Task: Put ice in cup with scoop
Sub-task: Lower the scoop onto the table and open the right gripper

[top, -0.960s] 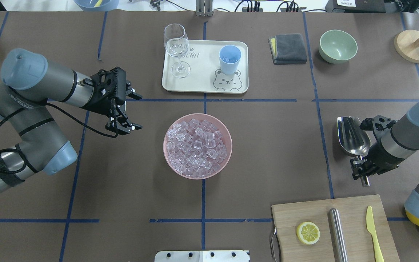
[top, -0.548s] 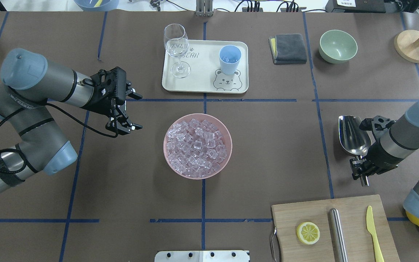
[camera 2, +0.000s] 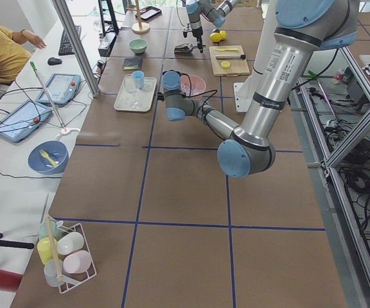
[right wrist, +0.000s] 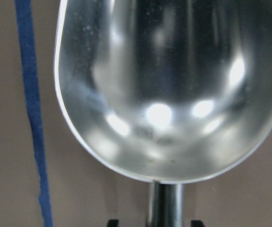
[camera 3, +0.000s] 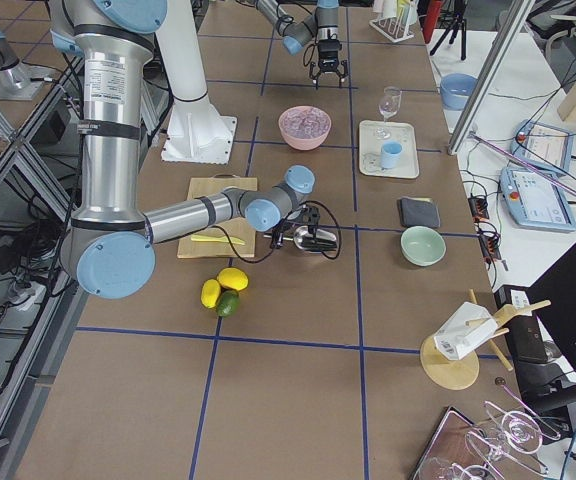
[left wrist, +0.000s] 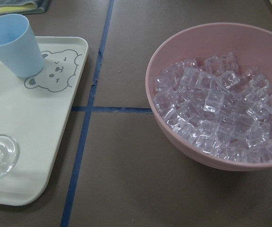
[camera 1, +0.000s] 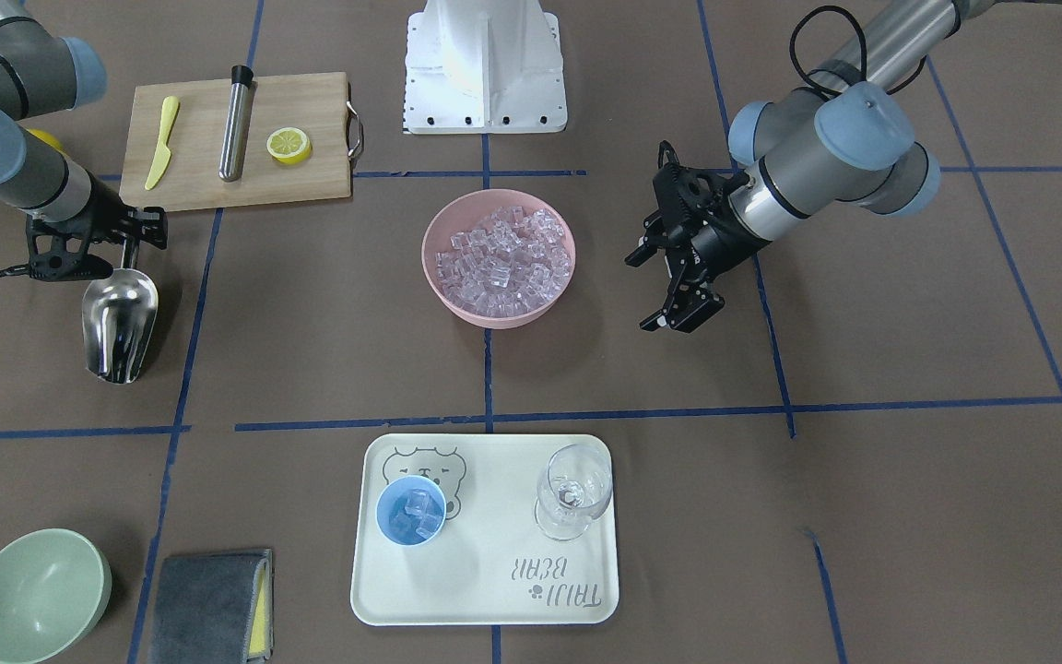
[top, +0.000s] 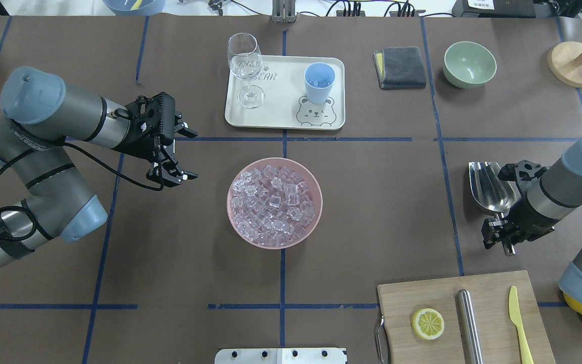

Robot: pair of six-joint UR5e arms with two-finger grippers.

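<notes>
The steel scoop (top: 490,187) lies on the table at the right, empty; its trough fills the right wrist view (right wrist: 169,94). My right gripper (top: 498,237) straddles its thin handle, with the fingertips (right wrist: 112,222) standing clear of it on both sides, so it is open. The light-blue cup (top: 319,82) stands on the cream tray (top: 271,111) with a few ice cubes (camera 1: 411,514) inside. Many ice cubes (top: 274,202) fill the pink bowl (top: 316,217) at the centre. My left gripper (top: 190,155) is open and empty, left of the bowl.
A wine glass (top: 244,65) stands on the tray beside the cup. A grey cloth (top: 400,67) and green bowl (top: 469,64) are at the far right. A cutting board (top: 463,318) with a lemon slice, steel cylinder and yellow knife lies near my right arm.
My right gripper's fingers have spread apart around the scoop handle, and the wrist has shifted slightly. The scoop stays on the table. The left arm has not moved.
</notes>
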